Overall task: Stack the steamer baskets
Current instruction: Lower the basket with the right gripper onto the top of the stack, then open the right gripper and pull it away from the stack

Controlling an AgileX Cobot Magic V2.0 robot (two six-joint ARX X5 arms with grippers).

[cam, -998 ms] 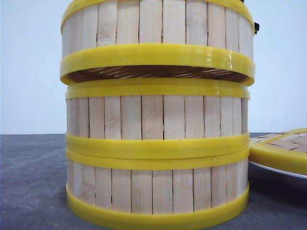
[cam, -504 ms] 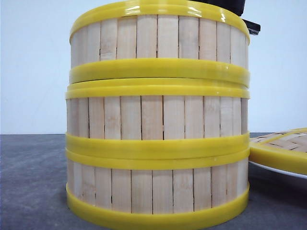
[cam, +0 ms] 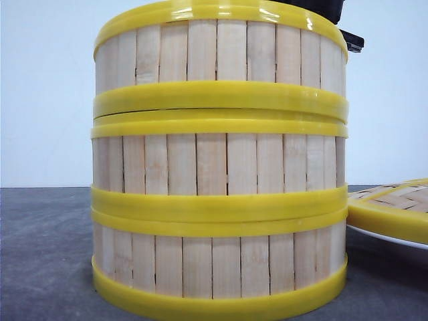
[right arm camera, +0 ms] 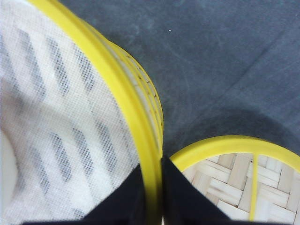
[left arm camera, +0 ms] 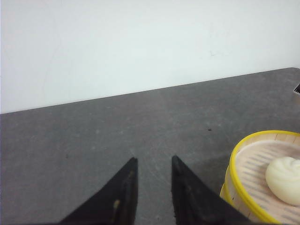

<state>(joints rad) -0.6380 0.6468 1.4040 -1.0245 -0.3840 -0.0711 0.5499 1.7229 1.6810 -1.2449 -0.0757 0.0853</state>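
Three steamer baskets stand in one stack in the front view: the bottom basket, the middle basket and the top basket, whose lower rim rests on the middle one. My right gripper is shut on the top basket's yellow rim, one finger inside over the white mesh liner and one outside. Its black body shows behind the stack. My left gripper hangs open over bare table beside the top basket, which holds a white bun.
A flat woven lid with a yellow rim lies on a white plate right of the stack; the lid sits close under my right gripper's outer finger. Dark grey table stretches to a white wall.
The top basket has come down: the gap under it a second ago has closed, and its lower rim now sits on the middle basket. The left arm still does not show in the front view.
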